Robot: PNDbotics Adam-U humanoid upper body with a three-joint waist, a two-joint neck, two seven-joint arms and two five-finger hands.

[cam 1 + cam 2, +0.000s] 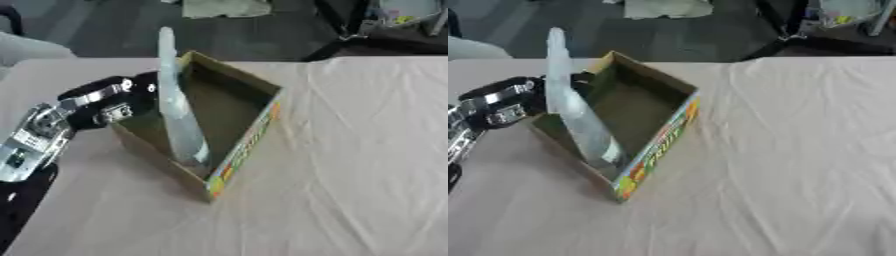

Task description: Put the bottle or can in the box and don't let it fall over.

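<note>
Bottle stands in the box, long axis near upright — left hand beside it, outside the box; finger state unclear.

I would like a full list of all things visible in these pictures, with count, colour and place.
bottle: one, clear plastic, standing tilted in the box, base at its near corner, neck above the rim
box: one, brown cardboard with a colourful printed side, open top, on the table left of centre
table: one, covered in pale cloth, fills most of the view
left hand: one, black with silver joints, at the box's left side beside the bottle; fingers hidden
right hand: not in view
</note>
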